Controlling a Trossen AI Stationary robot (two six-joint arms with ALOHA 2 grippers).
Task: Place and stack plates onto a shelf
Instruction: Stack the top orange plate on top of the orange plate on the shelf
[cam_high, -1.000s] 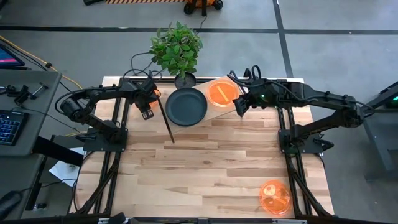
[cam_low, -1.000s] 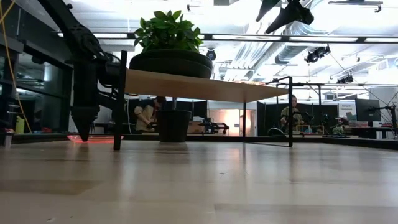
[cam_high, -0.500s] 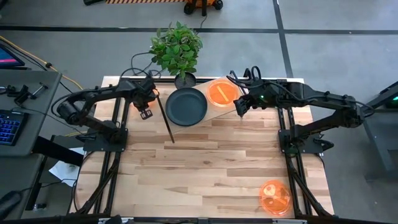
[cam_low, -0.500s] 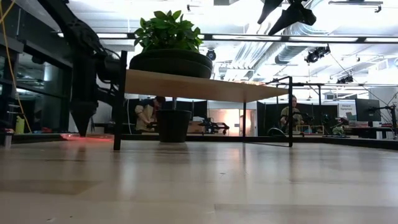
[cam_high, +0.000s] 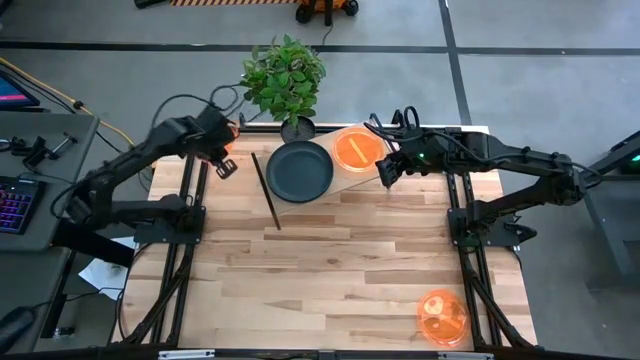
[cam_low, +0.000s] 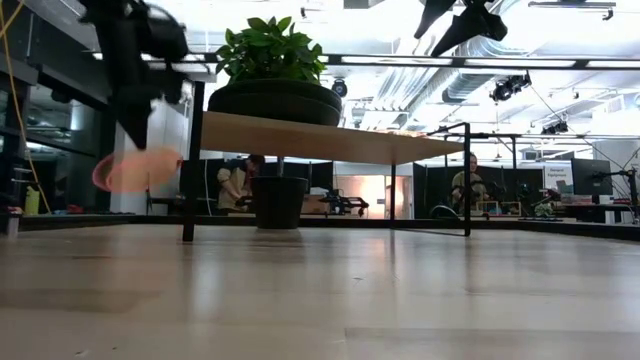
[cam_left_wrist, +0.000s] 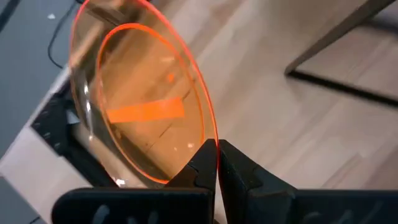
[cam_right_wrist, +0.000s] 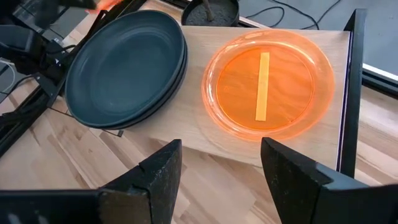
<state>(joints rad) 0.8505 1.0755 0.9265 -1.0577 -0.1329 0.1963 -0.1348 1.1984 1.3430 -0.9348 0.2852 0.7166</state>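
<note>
Orange plate (cam_high: 441, 316) lies alone at the desk's (cam_high: 340, 270) near right corner. Farther back, shelf (cam_high: 325, 190) carries dark plates (cam_high: 299, 170) and another orange one (cam_high: 356, 149); right gripper (cam_high: 385, 178) hovers released beside it. Left gripper (cam_left_wrist: 216, 163) clenches a lifted orange plate (cam_left_wrist: 143, 112) at far left.

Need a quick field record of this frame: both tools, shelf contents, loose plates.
left tool: shut on an orange plate, held above the table's far left corner
right tool: open, empty, by the shelf's right end
shelf: dark plates stacked, one orange shelf plate beside them
loose: orange corner plate at near right of table
</note>
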